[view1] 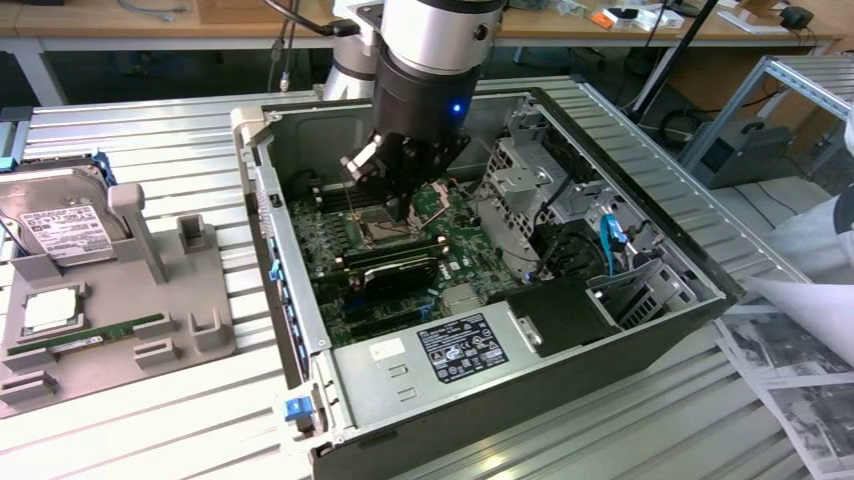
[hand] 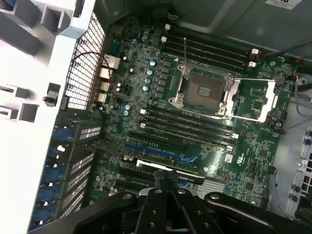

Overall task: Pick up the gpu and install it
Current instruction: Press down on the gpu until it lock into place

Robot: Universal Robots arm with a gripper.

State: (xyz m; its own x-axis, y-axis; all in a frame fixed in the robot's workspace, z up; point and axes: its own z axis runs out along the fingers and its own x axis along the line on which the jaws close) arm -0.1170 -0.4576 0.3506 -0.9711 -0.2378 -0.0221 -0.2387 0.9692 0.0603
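Observation:
The gpu [view1: 391, 270] is a dark, flat card standing on edge in a slot of the green motherboard [view1: 461, 245] inside the open computer case [view1: 307, 330]. In the wrist view the gpu [hand: 170, 169] lies straight beneath the fingertips, alongside the blue slot. My gripper [view1: 400, 195] hangs inside the case, above the board and clear of the card. In the wrist view the gripper [hand: 165, 181] has its fingers drawn together with nothing between them.
The open CPU socket [hand: 204, 90] and memory slots lie beyond the card. Drive cages [view1: 534, 190] and the power supply [view1: 454, 350] crowd the case. To the exterior view's left, a grey fixture [view1: 147, 300] holds a hard drive [view1: 60, 235] and a green memory stick [view1: 94, 335].

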